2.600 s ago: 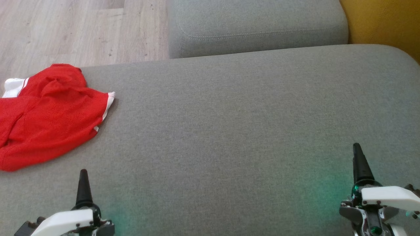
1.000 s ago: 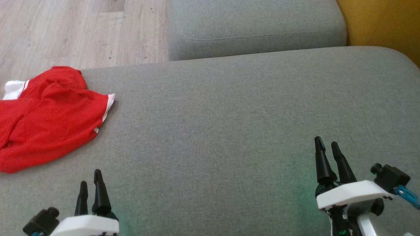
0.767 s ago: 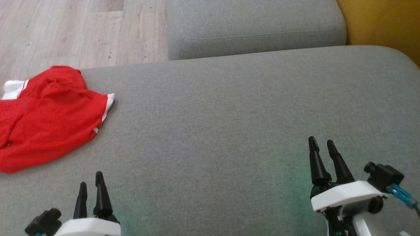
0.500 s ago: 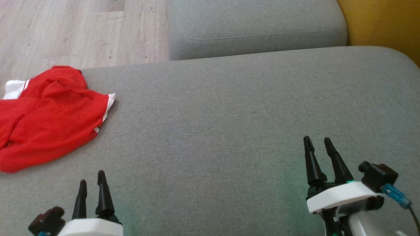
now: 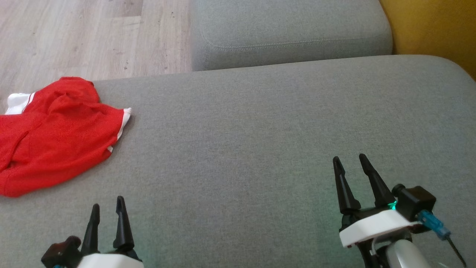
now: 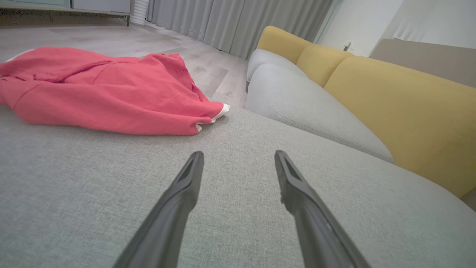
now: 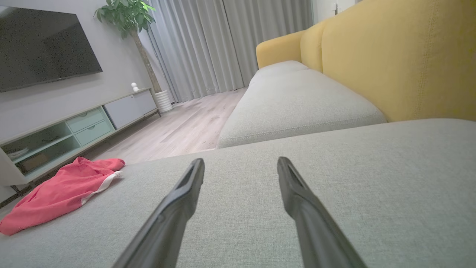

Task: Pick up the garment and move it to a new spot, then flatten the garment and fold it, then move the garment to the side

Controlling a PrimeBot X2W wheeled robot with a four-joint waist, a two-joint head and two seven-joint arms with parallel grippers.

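Grey sofa cushion (image 5: pixel 260 130): red garment (image 5: pixel 55 141), white-trimmed, crumpled at left edge; left claw (image 5: pixel 108 201), right claw (image 5: pixel 349 157) spread.

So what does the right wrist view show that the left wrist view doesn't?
Right wrist view: a wall television, a leafy plant and the open right gripper. Left wrist view: the open left gripper and a tan panel at upper right. Both: the red garment lying on the grey cushion, the yellow backrest and the curtains.
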